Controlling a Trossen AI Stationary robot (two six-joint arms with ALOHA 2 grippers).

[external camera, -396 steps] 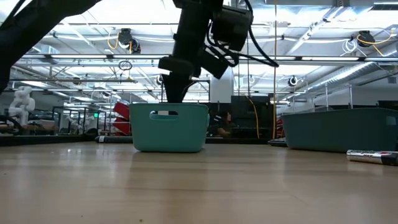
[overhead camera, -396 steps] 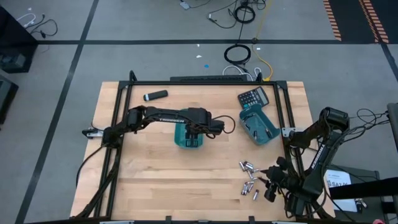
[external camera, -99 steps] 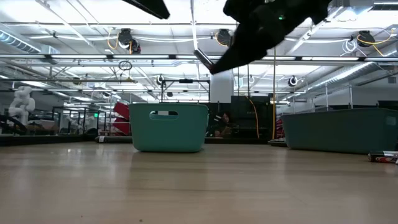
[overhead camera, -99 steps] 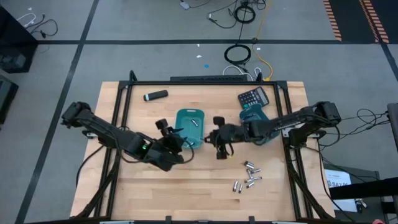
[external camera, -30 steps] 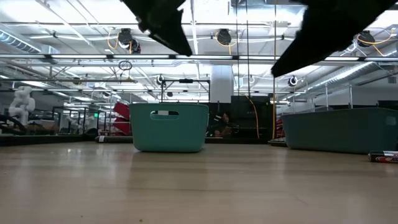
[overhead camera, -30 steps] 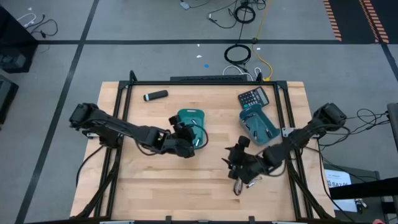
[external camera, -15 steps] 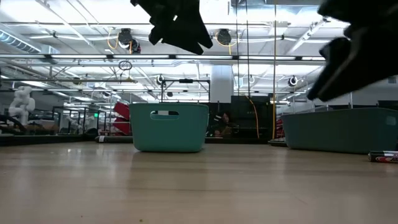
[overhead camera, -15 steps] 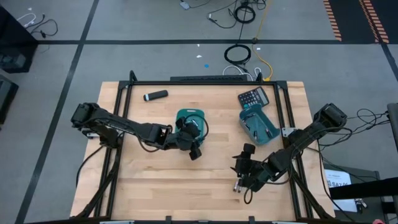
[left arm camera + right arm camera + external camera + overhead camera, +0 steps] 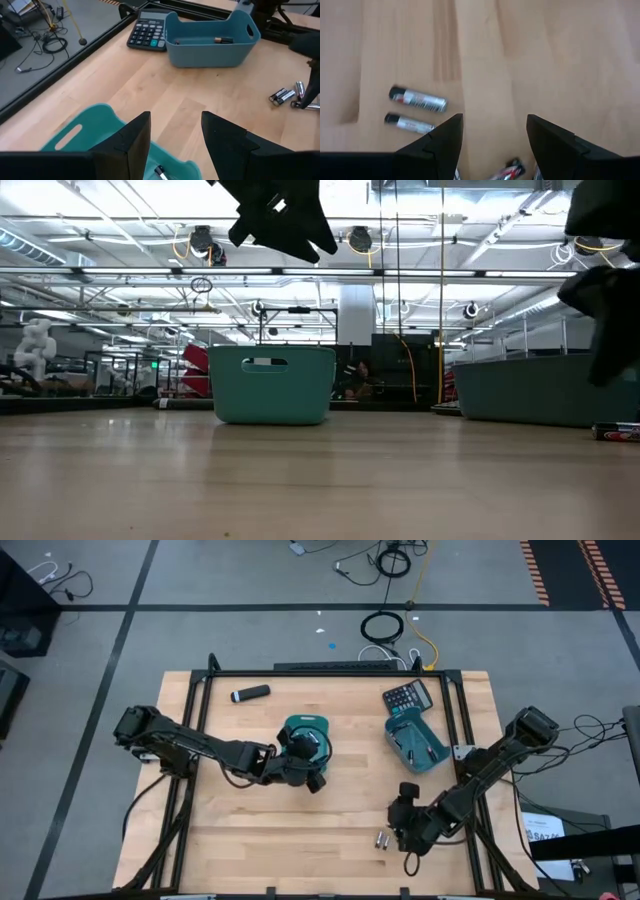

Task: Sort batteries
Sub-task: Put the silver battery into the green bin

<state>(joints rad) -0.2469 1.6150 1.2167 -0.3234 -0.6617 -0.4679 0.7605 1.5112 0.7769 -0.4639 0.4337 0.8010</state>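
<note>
While both grippers stand wide and hold nothing, the risk lies low at the right of the high view. There the right gripper hangs over the loose batteries, which lie close together on the table. From the look of it, fingers coming down on such a tight huddle could land astride two cells, or nudge one so that it rolls off across the bare wood. A skewed descent might also pinch a cell by its end and flick it away.

At the centre of the high view, the left gripper sits at the edge of the middle bin. Were it to drop or swing from there, it could clip the rim and shove the light bin aside.

The right wrist view shows single cells plainly: two silvery batteries lie side by side at its left, with more at the bottom edge between the fingers. The high view hides most of that pile beneath the arm. The left wrist view shows a battery in the far bin at its top, and another cell in the near bin between the left fingers. From the low view, the far edge of the frame gives one cell and the grippers only as dark shapes.
</note>
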